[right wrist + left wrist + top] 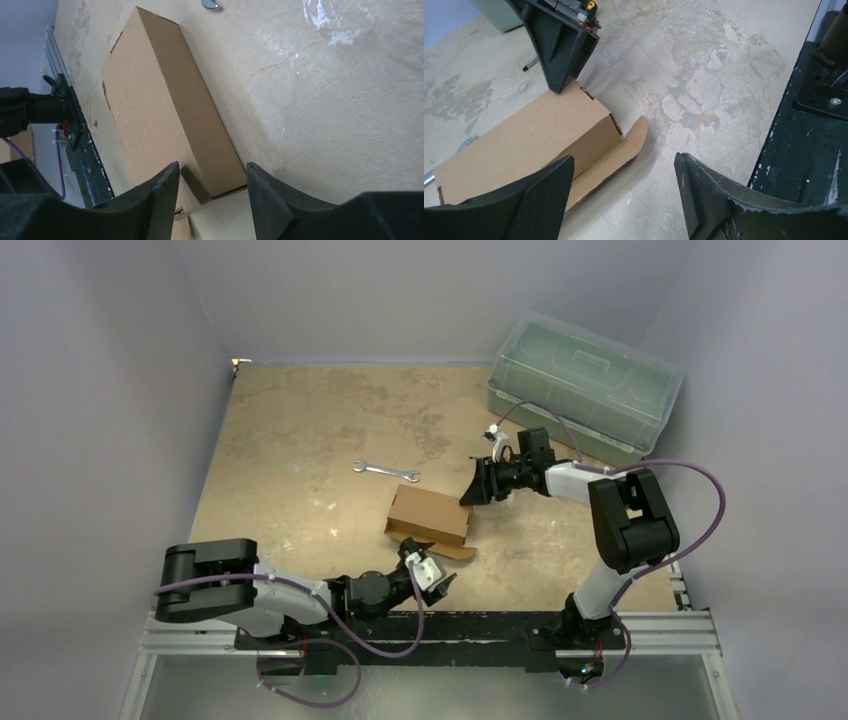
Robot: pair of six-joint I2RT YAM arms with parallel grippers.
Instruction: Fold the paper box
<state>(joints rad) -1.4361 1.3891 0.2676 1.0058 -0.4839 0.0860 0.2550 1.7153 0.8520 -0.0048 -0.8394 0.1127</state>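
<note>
- The left gripper (624,197) sat low with its jaws wide apart and empty, just short of the near side of the paper box (524,135).
- The right gripper (212,175) was also parted and held nothing. Its tips were at the box's far right corner; whether they touched it could not be told.
- The box lay mid-table between the two grippers with its body formed. One long flap (626,147) was splayed flat toward the left gripper.
- The step in hand looked like closing that flap. The next move called for the left fingers to lift and tuck it while the right gripper braced the box.
</note>
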